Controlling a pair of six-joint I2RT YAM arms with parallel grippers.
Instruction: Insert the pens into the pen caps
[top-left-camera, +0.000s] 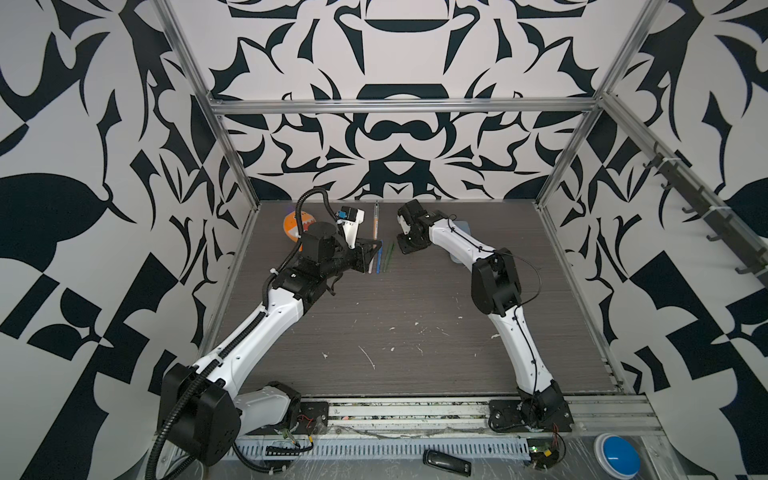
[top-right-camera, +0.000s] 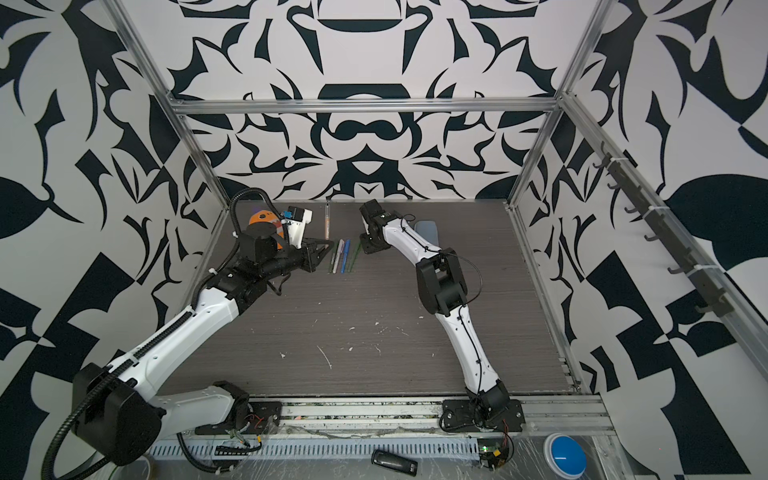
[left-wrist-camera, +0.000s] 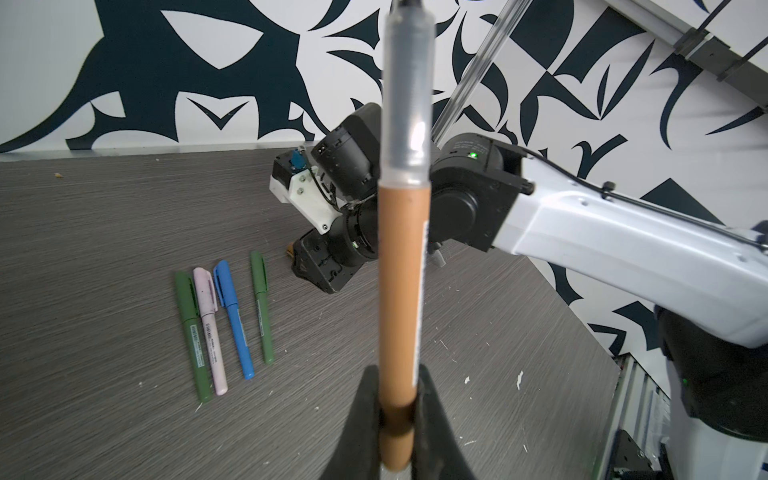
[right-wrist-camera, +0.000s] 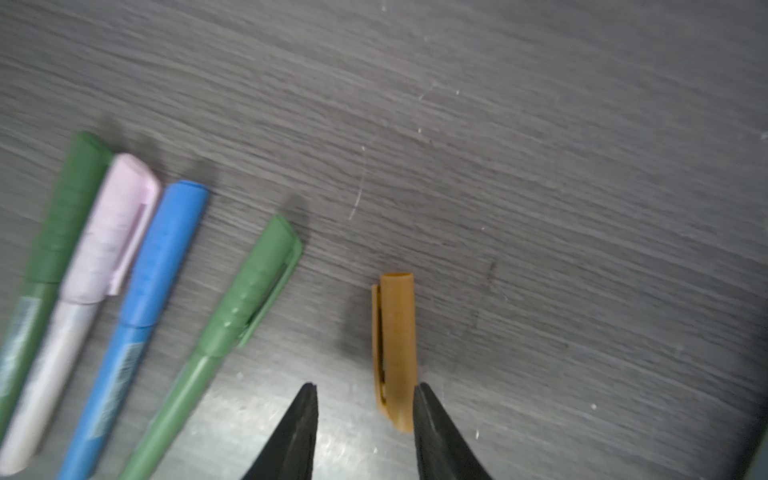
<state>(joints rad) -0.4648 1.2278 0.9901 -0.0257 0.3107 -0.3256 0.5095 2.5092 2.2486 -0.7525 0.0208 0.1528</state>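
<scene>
My left gripper (left-wrist-camera: 397, 372) is shut on the lower end of the orange-brown pen (left-wrist-camera: 399, 291), which sticks out uncapped, its clear front section and dark tip away from the jaws. In both top views that pen (top-left-camera: 376, 224) (top-right-camera: 327, 224) points toward the back wall. The orange-brown pen cap (right-wrist-camera: 397, 340) lies flat on the table. My right gripper (right-wrist-camera: 365, 388) hangs open just over it, the cap's near end between the fingertips and close against one finger (right-wrist-camera: 428, 415). Several capped pens lie side by side: dark green (left-wrist-camera: 189, 332), pink (left-wrist-camera: 210, 332), blue (left-wrist-camera: 232, 316), green (left-wrist-camera: 262, 311).
An orange round object (top-left-camera: 291, 226) sits at the back left behind my left arm. A pale blue case (top-right-camera: 426, 230) lies behind my right arm. White flecks dot the dark wood-grain table (top-left-camera: 395, 332). Metal frame rails (top-left-camera: 232, 166) border the table.
</scene>
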